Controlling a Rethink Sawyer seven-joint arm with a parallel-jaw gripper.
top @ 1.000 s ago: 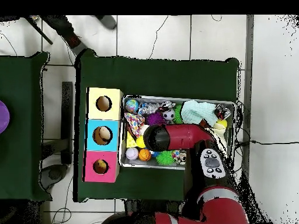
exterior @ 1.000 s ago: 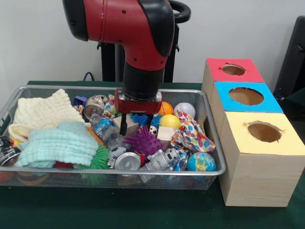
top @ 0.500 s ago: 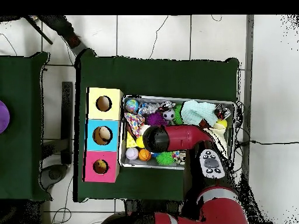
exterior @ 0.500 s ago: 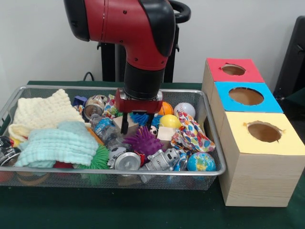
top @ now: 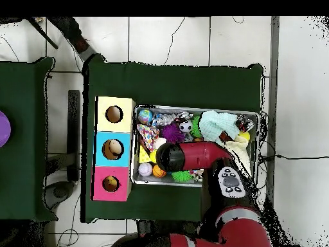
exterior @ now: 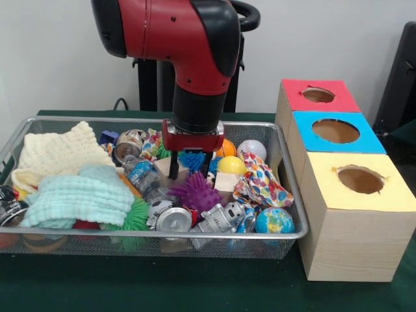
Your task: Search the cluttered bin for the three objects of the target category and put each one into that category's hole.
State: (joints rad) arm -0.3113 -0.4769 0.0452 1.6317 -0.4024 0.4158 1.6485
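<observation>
The cluttered bin (exterior: 156, 233) is a silver wire-mesh tray full of toys, cloths and cans; it also shows in the overhead view (top: 193, 107). My gripper (exterior: 190, 170) hangs open and empty over the bin's middle. Its fingers straddle a blue spiky ball (exterior: 192, 160), just behind a purple spiky ball (exterior: 197, 192). Three boxes with round holes stand beside the bin: red (exterior: 318, 95), blue (exterior: 336, 131) and yellow (exterior: 359, 179). In the overhead view the arm (top: 193, 154) covers the gripper and the bin's middle.
Near the gripper lie a yellow ball (exterior: 231, 165), a white baseball (exterior: 251, 149), an orange ball (exterior: 226, 147), a globe ball (exterior: 273, 221), a patterned cloth (exterior: 262, 185), a toy robot (exterior: 221, 220) and a can (exterior: 173, 219). Cream (exterior: 58, 153) and mint (exterior: 81, 195) knitted cloths fill the left.
The gripper has shifted slightly to the picture's right in the front view and lowered a little. It stays open. The bin's contents have not moved.
</observation>
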